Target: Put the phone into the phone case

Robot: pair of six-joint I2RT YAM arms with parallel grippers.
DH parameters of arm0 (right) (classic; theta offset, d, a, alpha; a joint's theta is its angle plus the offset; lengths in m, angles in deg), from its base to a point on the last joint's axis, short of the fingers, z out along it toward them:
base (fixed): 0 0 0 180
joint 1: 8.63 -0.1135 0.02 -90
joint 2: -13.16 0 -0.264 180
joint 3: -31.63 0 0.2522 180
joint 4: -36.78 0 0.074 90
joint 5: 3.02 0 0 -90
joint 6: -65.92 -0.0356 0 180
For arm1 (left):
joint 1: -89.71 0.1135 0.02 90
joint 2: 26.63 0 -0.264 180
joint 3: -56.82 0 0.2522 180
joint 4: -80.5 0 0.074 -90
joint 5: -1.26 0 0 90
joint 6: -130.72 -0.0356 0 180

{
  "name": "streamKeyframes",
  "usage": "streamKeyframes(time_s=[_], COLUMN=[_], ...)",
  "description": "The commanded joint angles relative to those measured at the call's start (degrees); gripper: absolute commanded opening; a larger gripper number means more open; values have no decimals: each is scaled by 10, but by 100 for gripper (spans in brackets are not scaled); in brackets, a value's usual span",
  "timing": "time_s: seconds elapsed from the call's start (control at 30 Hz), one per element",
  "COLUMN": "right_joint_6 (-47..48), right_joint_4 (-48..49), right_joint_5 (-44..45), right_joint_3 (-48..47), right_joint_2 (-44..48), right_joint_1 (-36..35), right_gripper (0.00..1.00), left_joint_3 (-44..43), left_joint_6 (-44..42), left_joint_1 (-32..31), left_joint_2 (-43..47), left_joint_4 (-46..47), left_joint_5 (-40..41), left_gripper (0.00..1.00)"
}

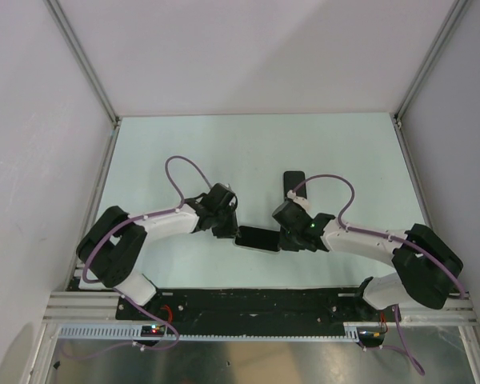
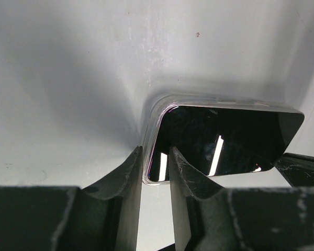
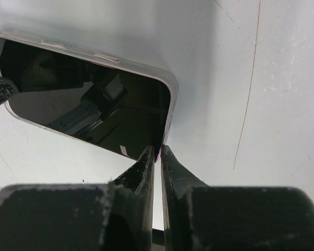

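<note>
The black phone (image 1: 256, 238) lies screen up inside the clear phone case, between my two grippers near the table's front. In the left wrist view the glossy screen (image 2: 225, 141) is framed by the clear case rim (image 2: 153, 117). My left gripper (image 2: 156, 157) is shut on the case's left end, one finger outside the rim and one on the screen; it also shows in the top view (image 1: 228, 232). My right gripper (image 3: 157, 151), also in the top view (image 1: 286, 238), is pinched shut on the case rim (image 3: 171, 86) at the right end of the phone (image 3: 83, 94).
A second black rectangular object (image 1: 293, 182) lies on the pale table (image 1: 184, 152) just behind the right gripper, partly under its purple cable. White walls and metal rails (image 1: 104, 172) enclose the table on three sides.
</note>
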Motion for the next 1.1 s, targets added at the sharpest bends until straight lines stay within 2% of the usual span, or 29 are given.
streamKeyframes(time_s=[0.0,0.37,1.07], right_joint_6=[-10,-11,-51], right_joint_4=[24,17,18], right_joint_5=[5,16,28], right_joint_3=[-4,-35,-9], right_joint_2=[-36,-98,-163], right_joint_1=[-4,-27,-81], right_gripper=[9,6,4], left_joint_3=[-8,-5,-4], left_joint_6=[3,10,19], left_joint_1=[-17,-26,-26], left_joint_2=[-18,-30,-32], left_joint_4=[35,53,54], left_joint_5=[-20,-31,-30], left_gripper=[29,29,29])
